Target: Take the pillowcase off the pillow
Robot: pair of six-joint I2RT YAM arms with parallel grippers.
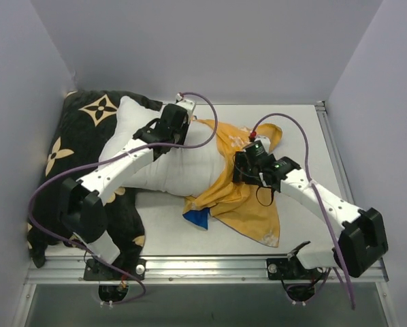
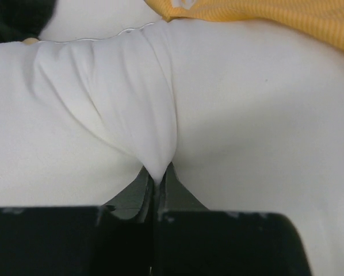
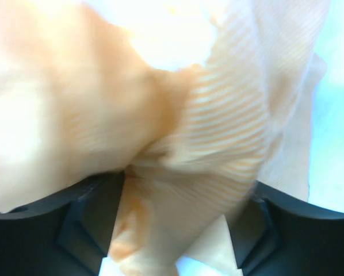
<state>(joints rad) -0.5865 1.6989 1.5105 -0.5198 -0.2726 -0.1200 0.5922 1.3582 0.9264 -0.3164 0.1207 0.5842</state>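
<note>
The white pillow [image 1: 169, 163] lies across the table's middle left, its left end resting on a black cushion. The orange-yellow pillowcase [image 1: 248, 204] is bunched over the pillow's right end and trails toward the near right, with a blue patch [image 1: 198, 218] showing at its lower edge. My left gripper [image 1: 183, 121] is shut on a pinched fold of the pillow [image 2: 247, 115] at its far edge; its jaws [image 2: 158, 179] are closed on the white cloth. My right gripper [image 1: 243, 163] sits in the pillowcase folds. In its wrist view the gripper [image 3: 186, 224] stands with jaws apart and the orange cloth [image 3: 218, 144] bunched between them.
A black cushion with tan flower marks [image 1: 88, 129] fills the left side against the wall. Grey walls close in the back and both sides. A metal rail [image 1: 210, 262] runs along the near table edge. The bare tabletop [image 1: 305, 136] shows at the far right.
</note>
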